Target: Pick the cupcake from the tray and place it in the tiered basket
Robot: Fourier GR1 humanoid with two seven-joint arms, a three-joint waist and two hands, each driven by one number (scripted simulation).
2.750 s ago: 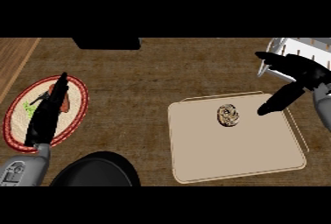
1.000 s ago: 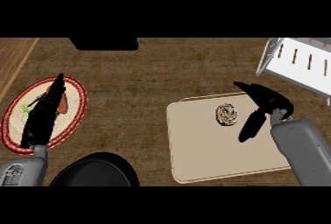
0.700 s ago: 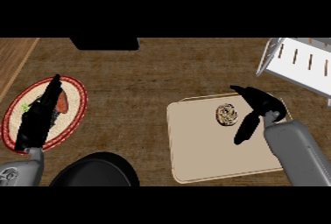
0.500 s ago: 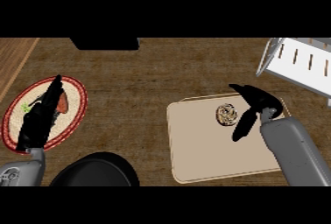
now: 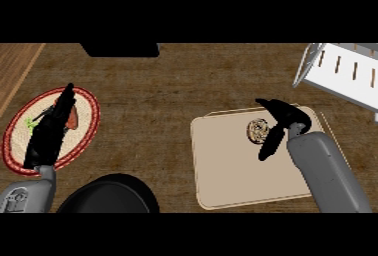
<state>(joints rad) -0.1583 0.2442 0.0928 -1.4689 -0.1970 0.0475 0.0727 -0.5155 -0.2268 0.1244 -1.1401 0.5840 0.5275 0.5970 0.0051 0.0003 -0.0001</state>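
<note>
Over the tray (image 5: 244, 185) — right hand (image 5: 289, 120) beside cupcake (image 5: 258, 131).

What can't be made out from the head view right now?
Head view:
Contact between right hand and cupcake: the hand overlaps its right side.
Tiered basket: cut off by the right edge; its tiers don't show.
Food on the plate: mostly hidden under the left hand.

Right hand (image 5: 286, 116) now apparently alongside the cupcake (image 5: 258, 131)
</note>
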